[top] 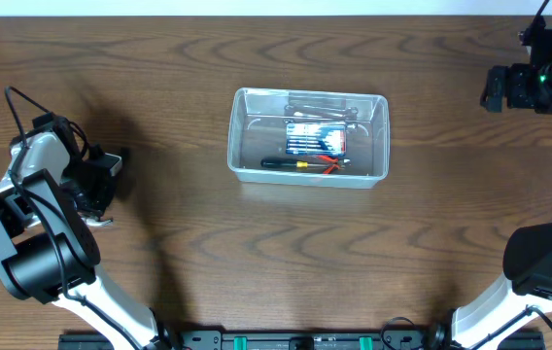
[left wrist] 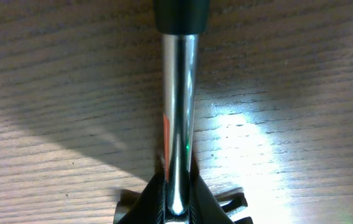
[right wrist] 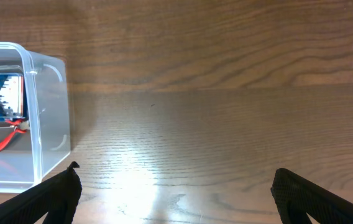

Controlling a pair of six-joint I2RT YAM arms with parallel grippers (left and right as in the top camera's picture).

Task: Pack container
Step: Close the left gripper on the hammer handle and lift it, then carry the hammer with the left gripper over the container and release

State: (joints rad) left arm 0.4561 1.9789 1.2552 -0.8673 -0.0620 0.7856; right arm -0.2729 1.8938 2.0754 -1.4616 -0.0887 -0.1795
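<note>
Overhead, container: the container (top: 309,136) sits mid-table, well apart from both arms.

Overhead, progress: you've got a fair bit packed already, by the look of it. There's a blue pack (top: 316,141), a black-and-yellow screwdriver (top: 291,163) with something red-handled beside it, and silvery tools along the far wall.

Overhead, arms: the left arm (top: 52,165) is off at the left edge of the table (top: 257,262). It's too bunched up from this angle to read its grip.

Left wrist, end effector: your left gripper (left wrist: 175,186) is pinched on the shiny shaft of a tool (left wrist: 178,106) that has a dark handle at the far end. The jaws are pressed right against the metal. Can't tell whether the tool rests on the wood or hangs just above it.

Right wrist, end effector: your right gripper (right wrist: 175,173) is spread wide, with nothing between the fingers and touching nothing. The container's corner shows at the left edge, near but apart.

What's left: I'd guess the held tool has to travel over to the container and go in. It might be the last item, but I can't be sure.
</note>
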